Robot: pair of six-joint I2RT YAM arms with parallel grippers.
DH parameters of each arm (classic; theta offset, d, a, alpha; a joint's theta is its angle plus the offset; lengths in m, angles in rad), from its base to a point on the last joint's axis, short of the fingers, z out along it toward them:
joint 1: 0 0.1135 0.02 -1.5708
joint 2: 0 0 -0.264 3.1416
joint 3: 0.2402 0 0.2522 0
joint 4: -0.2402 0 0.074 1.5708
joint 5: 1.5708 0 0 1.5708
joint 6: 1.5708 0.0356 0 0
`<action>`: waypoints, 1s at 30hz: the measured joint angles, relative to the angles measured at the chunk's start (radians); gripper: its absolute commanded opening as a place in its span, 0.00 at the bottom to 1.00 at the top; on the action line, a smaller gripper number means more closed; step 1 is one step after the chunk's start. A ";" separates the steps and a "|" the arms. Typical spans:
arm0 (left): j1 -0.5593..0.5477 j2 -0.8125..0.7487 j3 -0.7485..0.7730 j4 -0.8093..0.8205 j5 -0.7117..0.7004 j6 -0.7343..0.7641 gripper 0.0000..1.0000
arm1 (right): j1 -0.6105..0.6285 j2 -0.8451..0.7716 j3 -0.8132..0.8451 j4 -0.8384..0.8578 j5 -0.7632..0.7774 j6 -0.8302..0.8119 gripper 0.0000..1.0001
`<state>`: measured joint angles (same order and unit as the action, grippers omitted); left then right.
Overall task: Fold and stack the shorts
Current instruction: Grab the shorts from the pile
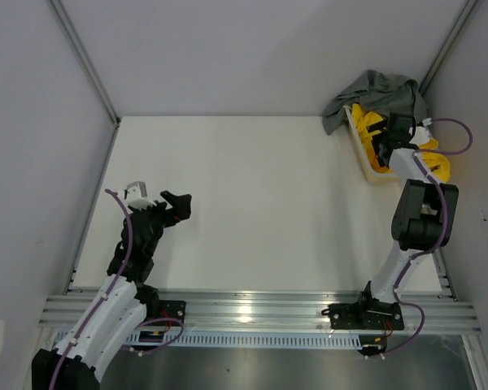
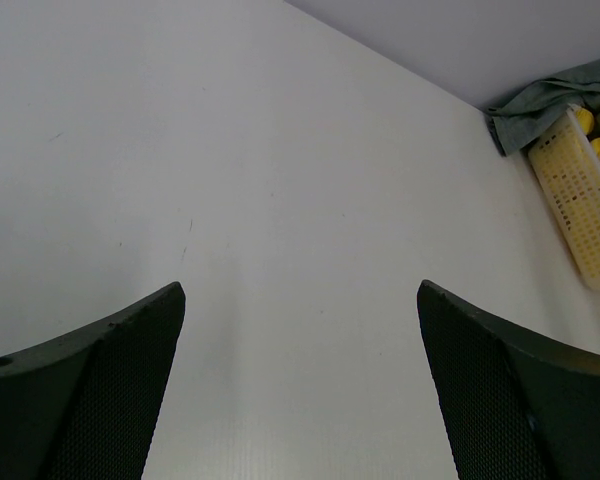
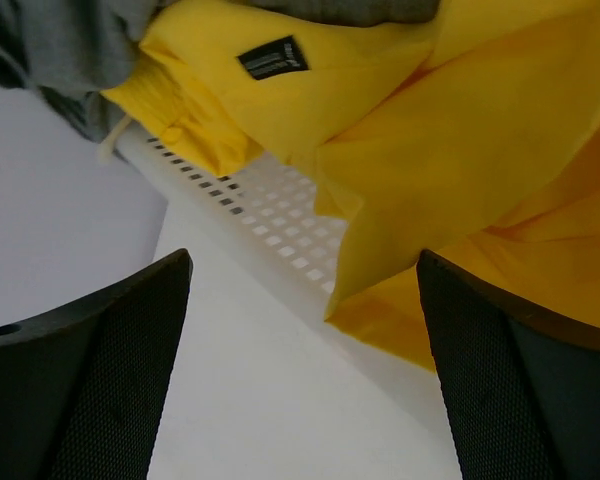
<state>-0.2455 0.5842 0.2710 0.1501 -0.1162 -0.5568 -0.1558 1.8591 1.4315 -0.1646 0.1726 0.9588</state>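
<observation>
The yellow shorts (image 1: 372, 130) lie crumpled in the white mesh basket (image 1: 364, 153) at the far right corner; in the right wrist view they (image 3: 460, 130) hang over the basket rim (image 3: 270, 215), the dark logo (image 3: 273, 58) showing. The grey-green shorts (image 1: 374, 93) lie heaped over the basket's far end and also show in the right wrist view (image 3: 60, 40). My right gripper (image 3: 300, 300) is open just above the basket rim, close to the yellow cloth, holding nothing. My left gripper (image 1: 179, 205) is open and empty over the bare table at the left (image 2: 300, 300).
Grey walls close the table at the left, back and right. A metal rail (image 1: 252, 309) runs along the near edge. The basket (image 2: 580, 205) and grey-green cloth (image 2: 550, 95) show far off in the left wrist view.
</observation>
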 measured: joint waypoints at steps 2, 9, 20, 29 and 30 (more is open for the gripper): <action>0.000 0.003 0.000 0.003 0.005 0.000 0.99 | 0.002 0.034 0.002 0.003 0.022 0.025 0.93; 0.000 0.026 0.000 0.005 0.016 0.000 0.99 | 0.007 0.224 0.159 0.011 0.065 0.051 0.24; 0.000 0.044 0.000 0.008 0.022 0.001 0.97 | 0.041 0.191 0.378 -0.050 0.108 -0.106 0.00; 0.000 0.044 0.000 0.034 0.048 0.009 0.94 | -0.014 0.000 0.646 0.060 -0.230 -0.084 0.00; 0.000 0.044 0.000 0.035 0.050 0.009 0.94 | -0.024 -0.007 0.698 0.056 -0.262 -0.071 0.00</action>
<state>-0.2455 0.6285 0.2710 0.1856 -0.0666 -0.5480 -0.1795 1.8523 2.1300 -0.1081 -0.0898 0.8875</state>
